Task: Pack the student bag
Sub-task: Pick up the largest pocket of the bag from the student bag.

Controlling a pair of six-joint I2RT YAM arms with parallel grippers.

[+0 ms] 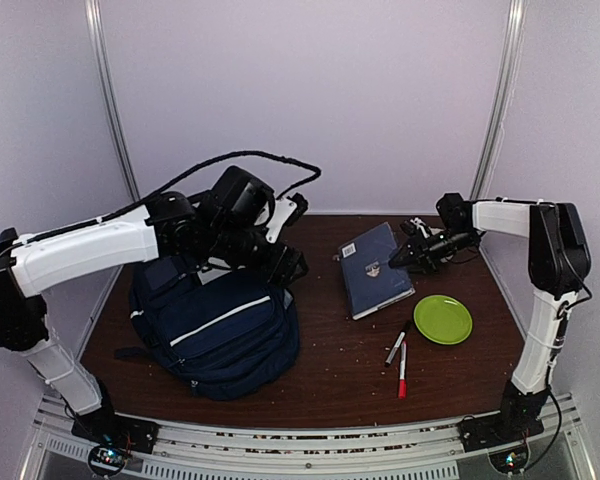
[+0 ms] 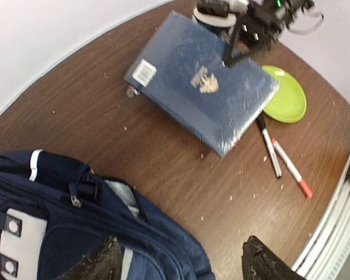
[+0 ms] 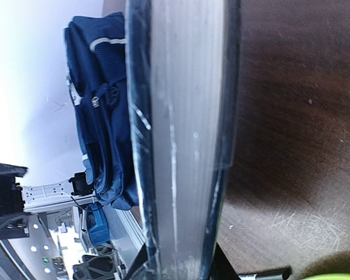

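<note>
The left gripper [image 2: 178, 265] is spread wide with nothing in it. Its own camera shows the two dark fingers [image 2: 99, 262] far apart at the bottom edge, above the upper end of the bag [image 2: 64, 233]. The right gripper [image 1: 396, 259] is clamped on the book [image 1: 375, 270]. The right wrist view shows this best: the grey page edge fills the middle of the picture, with a finger [image 3: 147, 262] on either side of it at the bottom. From above, only the gripper's tip at the book's 3 o'clock edge can be made out.

In the top view the bag lies at the table's [image 1: 330, 385] 8 o'clock, partly under the left arm, with its white stripe facing up. The left wrist view shows its white patch and a zip pull. That view also shows a gold crest and a white label on the book's blue cover.

A green plate [image 1: 442, 319] sits at 4 o'clock from the book. Two pens [image 1: 398, 358] lie at the book's 6 o'clock, just beside the plate. Pale crumbs are scattered over the dark wood.
</note>
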